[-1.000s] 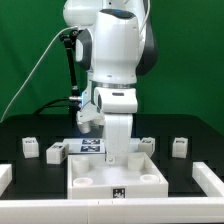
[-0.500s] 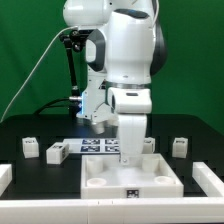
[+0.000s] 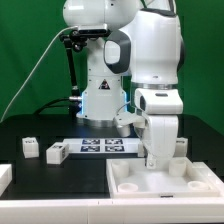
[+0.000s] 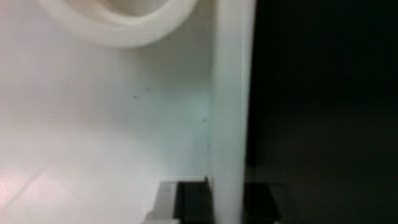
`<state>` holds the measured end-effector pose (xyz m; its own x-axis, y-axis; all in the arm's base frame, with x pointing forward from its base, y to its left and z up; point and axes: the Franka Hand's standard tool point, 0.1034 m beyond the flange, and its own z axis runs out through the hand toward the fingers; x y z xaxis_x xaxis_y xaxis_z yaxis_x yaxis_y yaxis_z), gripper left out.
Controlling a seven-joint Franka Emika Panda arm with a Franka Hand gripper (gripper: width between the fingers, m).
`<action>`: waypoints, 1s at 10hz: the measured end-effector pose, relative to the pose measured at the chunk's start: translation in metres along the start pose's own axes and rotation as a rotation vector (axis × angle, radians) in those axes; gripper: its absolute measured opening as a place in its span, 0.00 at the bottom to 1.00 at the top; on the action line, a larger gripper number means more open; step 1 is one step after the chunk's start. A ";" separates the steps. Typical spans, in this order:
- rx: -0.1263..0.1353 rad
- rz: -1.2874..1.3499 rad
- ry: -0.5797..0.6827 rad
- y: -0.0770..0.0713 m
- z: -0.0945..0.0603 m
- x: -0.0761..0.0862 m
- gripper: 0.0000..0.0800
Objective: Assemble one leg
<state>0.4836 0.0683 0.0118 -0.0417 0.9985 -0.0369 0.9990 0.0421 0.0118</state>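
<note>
White panel point(image 3: 165, 190) sits on the black surface point(image 3: 60, 182), and the hand point(image 3: 153, 162) is down on its far rim. The wrist view shows the fingers narrow, apparently pinching that rim. No leg is fitted. The nearest leg point(image 3: 182, 147) lies loose just behind the panel, with two more legs point(image 3: 29, 147) point(image 3: 55, 152) beside the marker board point(image 3: 105, 146). By my read, all the fitting remains.

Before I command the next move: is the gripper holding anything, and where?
The gripper clamps the white panel by its raised rim, jaws either side of it.
</note>
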 end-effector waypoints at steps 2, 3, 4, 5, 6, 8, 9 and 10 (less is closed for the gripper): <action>-0.001 0.018 -0.001 0.004 0.000 0.001 0.07; -0.002 0.025 -0.001 0.004 0.000 0.003 0.07; -0.001 0.026 -0.002 0.004 0.000 0.003 0.07; -0.001 0.027 -0.002 0.004 0.000 0.002 0.07; -0.001 0.027 -0.002 0.004 0.000 0.002 0.07; -0.001 0.027 -0.002 0.004 0.000 0.002 0.35; -0.001 0.027 -0.002 0.004 0.000 0.002 0.35; -0.001 0.027 -0.002 0.004 0.000 0.002 0.57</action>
<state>0.4875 0.0707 0.0116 -0.0149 0.9991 -0.0385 0.9998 0.0154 0.0136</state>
